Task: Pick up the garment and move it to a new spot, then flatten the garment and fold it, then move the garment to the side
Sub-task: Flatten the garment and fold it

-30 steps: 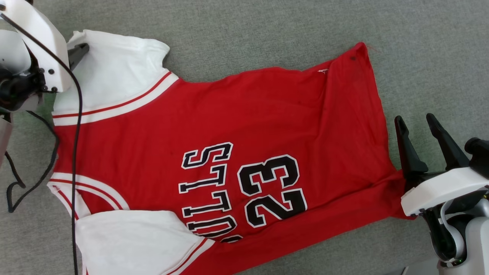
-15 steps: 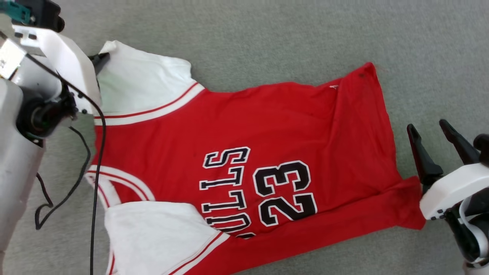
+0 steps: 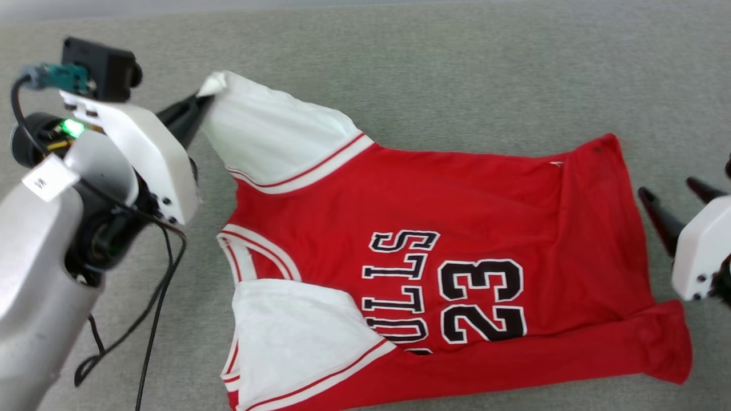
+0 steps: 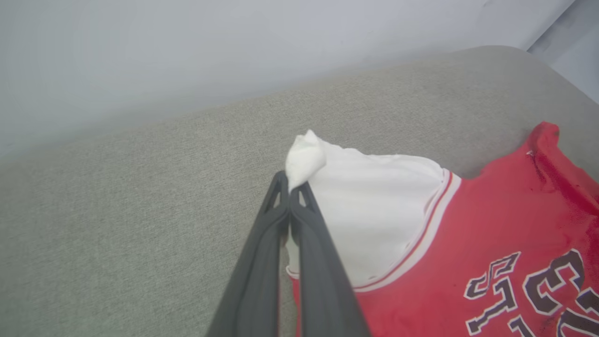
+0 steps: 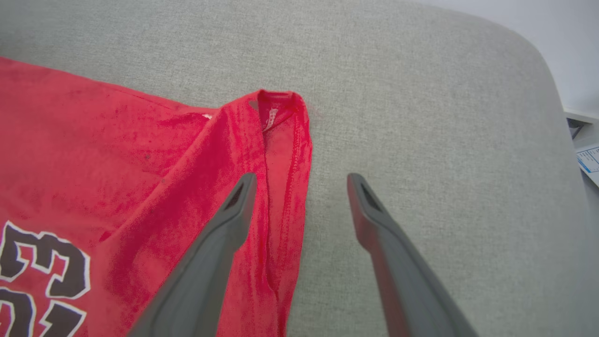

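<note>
left claw [image 4: 290, 186] clamps tight on a red shirt's [image 3: 457, 205] white sleeve tip [image 4: 304, 157] toward the grey cushion's [image 3: 457, 68] far edge, right claw [image 5: 302, 180] gaping empty at the hem [image 5: 281, 140].

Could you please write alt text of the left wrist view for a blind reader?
The left gripper is shut on the garment at a corner of its white sleeve, bunching it into a peak. Its red body with black lettering lies to the right on a grey fabric surface.
</note>
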You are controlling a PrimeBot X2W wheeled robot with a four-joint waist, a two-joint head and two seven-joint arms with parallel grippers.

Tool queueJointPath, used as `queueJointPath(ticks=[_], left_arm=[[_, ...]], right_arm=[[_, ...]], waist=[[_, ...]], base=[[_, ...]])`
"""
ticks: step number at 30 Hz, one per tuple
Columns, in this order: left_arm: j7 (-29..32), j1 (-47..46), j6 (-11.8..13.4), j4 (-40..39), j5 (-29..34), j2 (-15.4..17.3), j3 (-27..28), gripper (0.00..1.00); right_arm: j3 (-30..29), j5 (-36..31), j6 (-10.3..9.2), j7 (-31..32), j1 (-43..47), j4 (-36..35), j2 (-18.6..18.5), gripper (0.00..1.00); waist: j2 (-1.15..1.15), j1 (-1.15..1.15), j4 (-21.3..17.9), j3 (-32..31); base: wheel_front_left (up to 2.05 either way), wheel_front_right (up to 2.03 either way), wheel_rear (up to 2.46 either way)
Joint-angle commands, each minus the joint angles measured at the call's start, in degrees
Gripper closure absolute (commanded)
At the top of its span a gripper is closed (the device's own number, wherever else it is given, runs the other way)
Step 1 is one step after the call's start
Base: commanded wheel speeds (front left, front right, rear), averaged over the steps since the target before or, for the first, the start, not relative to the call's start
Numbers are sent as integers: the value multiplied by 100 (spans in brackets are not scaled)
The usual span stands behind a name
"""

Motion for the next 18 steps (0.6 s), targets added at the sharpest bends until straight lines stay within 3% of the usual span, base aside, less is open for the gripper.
queueJointPath(ticks=[1,8,18], left_arm=[[-52,126,62,-168,-2,-10,-4,100],[-169,589,353,-1084,115,8,-78,100],[-241,696,433,-1669,220,-102,-233,100]], right_arm=[[-37,-52,-7,126,-199,48,-115,0],[51,156,-6,992,-1151,600,-312,0],[277,-120,-6,1539,-1961,1649,-419,0]], waist=[[0,1,135,8],[0,1,429,172],[0,1,750,416]], base=[[0,0,0],[0,0,0],[0,0,0]])
